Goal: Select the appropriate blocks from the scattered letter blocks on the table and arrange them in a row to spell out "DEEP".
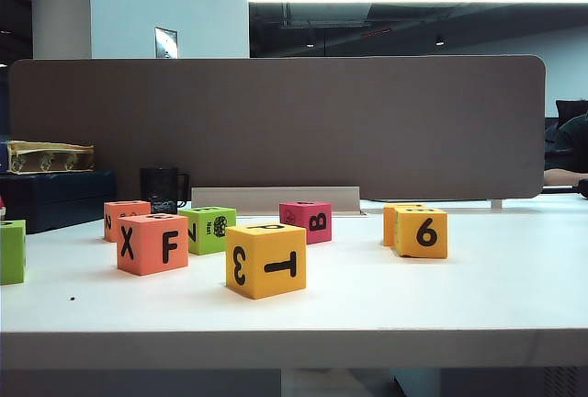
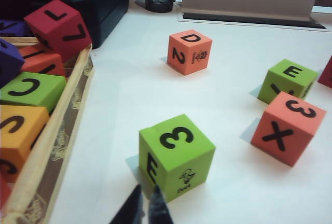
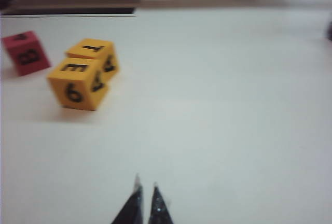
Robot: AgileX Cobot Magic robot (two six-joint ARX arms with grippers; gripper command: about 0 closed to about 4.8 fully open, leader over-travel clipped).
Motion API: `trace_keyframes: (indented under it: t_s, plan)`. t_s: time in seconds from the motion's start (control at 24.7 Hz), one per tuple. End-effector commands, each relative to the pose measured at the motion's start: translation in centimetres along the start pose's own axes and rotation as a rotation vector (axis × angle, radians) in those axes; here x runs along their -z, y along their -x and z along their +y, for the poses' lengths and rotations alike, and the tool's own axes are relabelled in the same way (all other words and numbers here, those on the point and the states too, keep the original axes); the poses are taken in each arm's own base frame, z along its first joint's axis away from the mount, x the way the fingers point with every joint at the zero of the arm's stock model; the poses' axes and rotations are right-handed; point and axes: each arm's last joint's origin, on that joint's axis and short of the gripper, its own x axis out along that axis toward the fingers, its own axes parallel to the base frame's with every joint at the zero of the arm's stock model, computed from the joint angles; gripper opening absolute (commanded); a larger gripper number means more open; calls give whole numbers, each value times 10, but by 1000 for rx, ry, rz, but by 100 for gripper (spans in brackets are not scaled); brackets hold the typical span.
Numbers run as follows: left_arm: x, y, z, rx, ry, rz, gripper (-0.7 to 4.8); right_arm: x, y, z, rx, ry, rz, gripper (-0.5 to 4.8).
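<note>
Left wrist view shows the left tool [image 2: 144, 207] closed and empty, its tips low over the white surface [image 2: 119, 110], just short of a green foam cube marked 3 and E [image 2: 176, 155]. Farther out sit a coral foam cube marked X and 3 [image 2: 288, 127], a green E cube [image 2: 288, 80] and a coral cube marked D and 2 [image 2: 189, 52]. Right wrist view shows the right tool [image 3: 145, 199] closed, empty, with a yellow foam cube marked 6 and E [image 3: 79, 82] well ahead, touching another yellow cube [image 3: 98, 54].
</note>
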Motion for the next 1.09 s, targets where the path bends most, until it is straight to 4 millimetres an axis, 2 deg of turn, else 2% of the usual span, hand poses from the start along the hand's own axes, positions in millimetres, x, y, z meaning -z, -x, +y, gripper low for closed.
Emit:
trace_keyframes:
  t_s: [0.04,0.36,0.49,0.73,0.81,1.09]
  plan:
    - [-1,0,-3,109,3,-2,22,-2,0,5,-181,3,-26,22]
    - [-1,0,-4,135,4,-3,22,-2,0,5,-183,-28,-24,22]
    - [-1,0,-4,134,88,1,21,-2,0,5,-178,-64,-21,21]
    - [-3,1,-4,139,129,-1,-6,-2,0,5,-176,-89,-20,17]
    - [-8,3,-5,143,133,-14,-6,-2,1,5,-177,-128,-18,-1]
    - [-25,9,-6,148,126,-67,-6,-8,2,6,-180,-175,-27,-2]
